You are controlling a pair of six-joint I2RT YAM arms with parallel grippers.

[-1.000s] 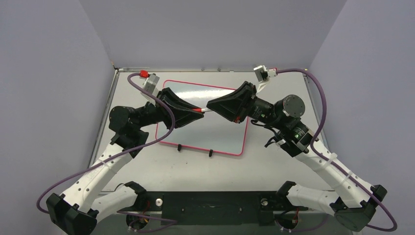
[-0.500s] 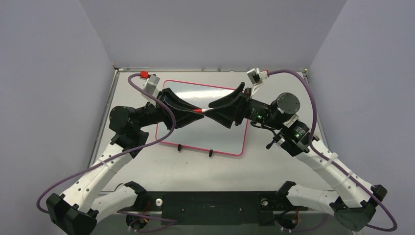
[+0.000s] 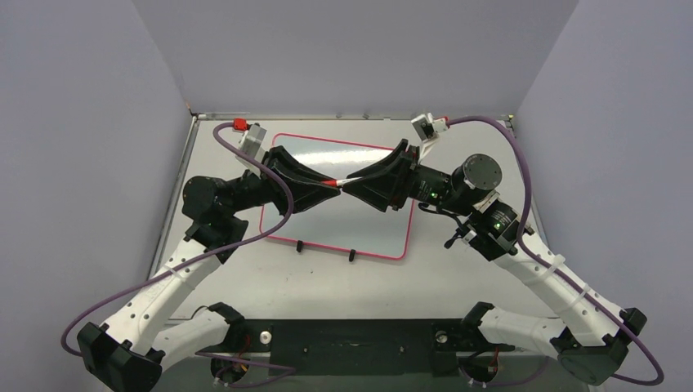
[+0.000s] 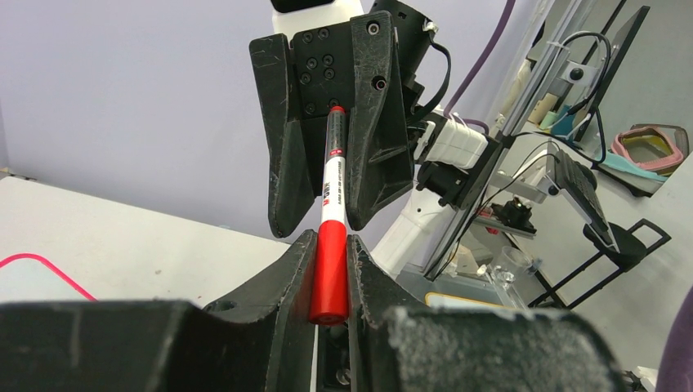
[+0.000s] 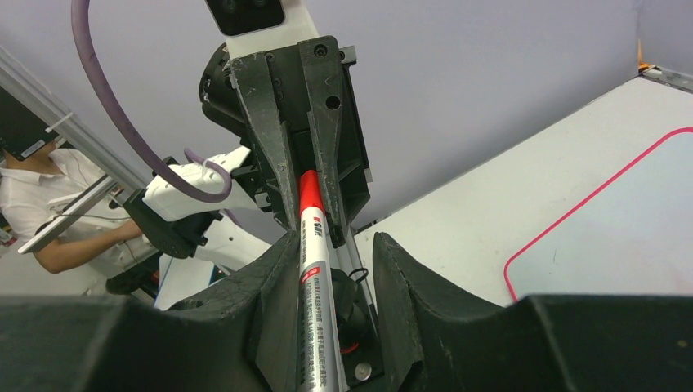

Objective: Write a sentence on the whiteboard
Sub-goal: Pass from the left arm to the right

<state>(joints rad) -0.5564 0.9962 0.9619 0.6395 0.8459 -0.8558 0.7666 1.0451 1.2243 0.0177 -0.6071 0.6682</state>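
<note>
From above, the right gripper (image 3: 351, 181) has rolled and slackened since a second ago, over the unmarked whiteboard (image 3: 372, 237). Left wrist — the left gripper (image 4: 331, 245) clamps the marker (image 4: 329, 278) by its red cap. Right wrist — the right jaws stand apart around the barrel; uncapping likely awaits a regrip.

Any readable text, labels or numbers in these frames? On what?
Marker barrel: a red logo and lines of small black print, too small and blurred to read in either wrist view.
Whiteboard: no writing visible on the part in view.
No other legible text.
</note>
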